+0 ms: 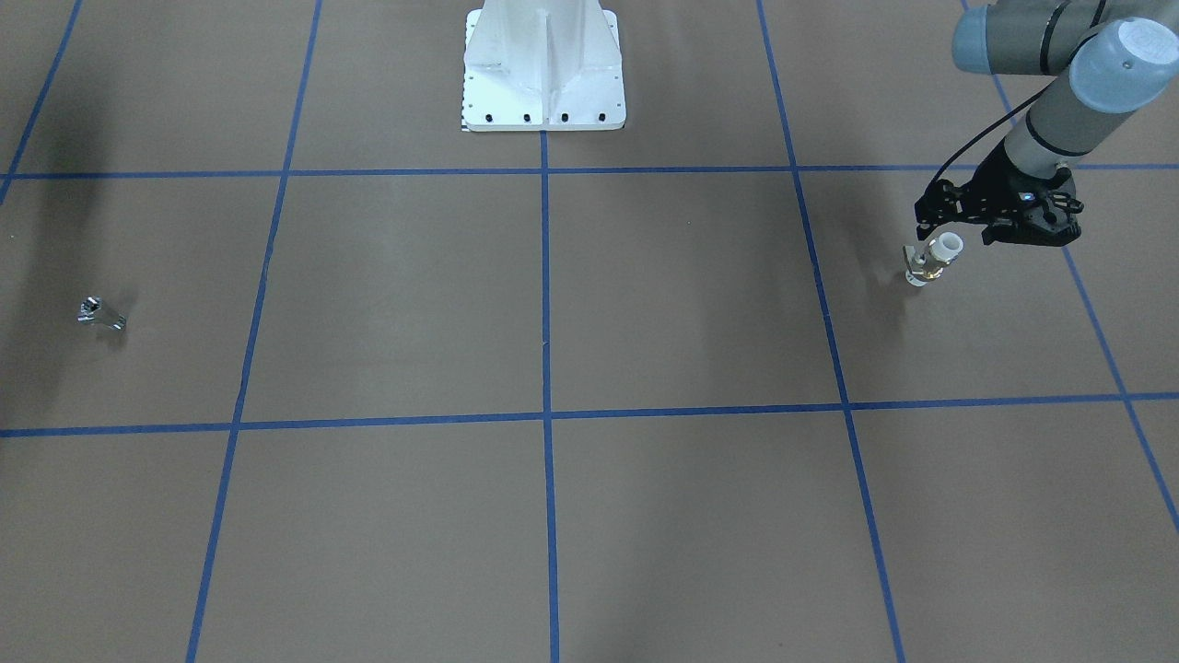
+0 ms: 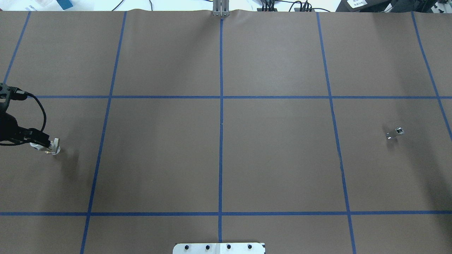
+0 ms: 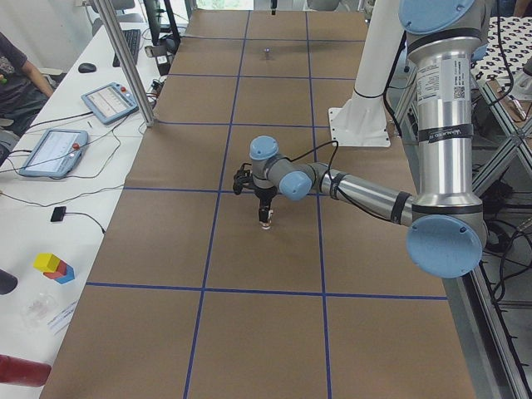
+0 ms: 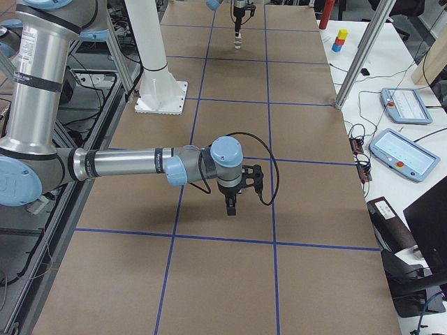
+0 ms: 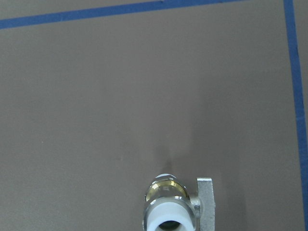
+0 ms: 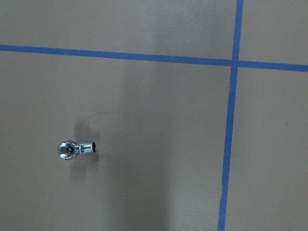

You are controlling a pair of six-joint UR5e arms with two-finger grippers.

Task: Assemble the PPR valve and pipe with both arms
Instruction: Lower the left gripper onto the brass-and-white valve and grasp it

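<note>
- 2 arms work over a brown table (image 1: 682, 304) ruled with blue tape lines (image 1: 545, 276); the white pedestal base (image 1: 543, 74) serves as the reference point throughout.
- Left arm (image 3: 366, 193): reaches out to the robot's left of the pedestal base, with the left gripper (image 3: 264, 211) pointing straight down.
- PPR valve (image 1: 933, 261): stands upright on the table, well apart from the pedestal base on the robot's left and somewhat forward of it. Its white tube end faces up, with the brass middle below and a pale side lever.
- Left gripper fingers: they sit close about the top of the PPR valve; whether they clamp it or stand clear of it cannot be told.
- Pipe (image 1: 99, 315): lies on its side on the table, well apart from the pedestal base on the robot's right, about as far forward as the PPR valve.
- Right arm (image 4: 126, 164): stretches to the robot's right of the pedestal base, with the right gripper (image 4: 231, 206) pointing down over the table. It appears only in the side views, so the spacing of its fingers cannot be told.
- Across the table from the pedestal base: 2 tablets (image 4: 400, 103) on a white bench.
</note>
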